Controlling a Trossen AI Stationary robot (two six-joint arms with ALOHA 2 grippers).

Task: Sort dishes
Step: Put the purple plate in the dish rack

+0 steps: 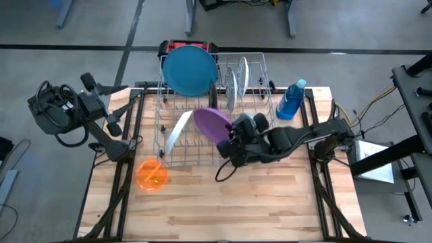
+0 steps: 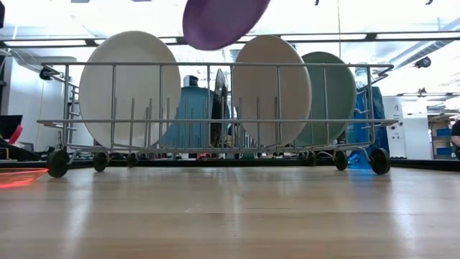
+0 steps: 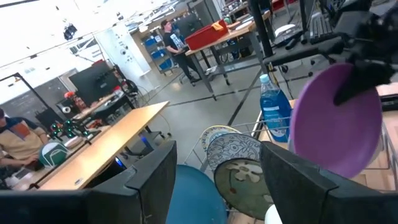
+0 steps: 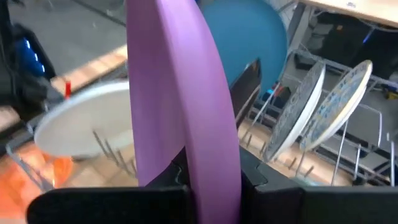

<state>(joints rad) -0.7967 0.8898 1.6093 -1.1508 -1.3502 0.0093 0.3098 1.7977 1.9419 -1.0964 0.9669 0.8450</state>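
The right gripper [image 1: 226, 145] is clenched on the purple plate [image 1: 212, 123], holding it above the wire rack [image 1: 263, 64] (no readable writing anywhere). The left gripper [image 1: 121, 111] waits released beside the table [image 1: 236, 209].

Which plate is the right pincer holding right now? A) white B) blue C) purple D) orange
C: the right pincer is shut on the rim of the purple plate, holding it above the rack; the orange plate lies on the table, and the blue plate and the white plate sit in the rack.
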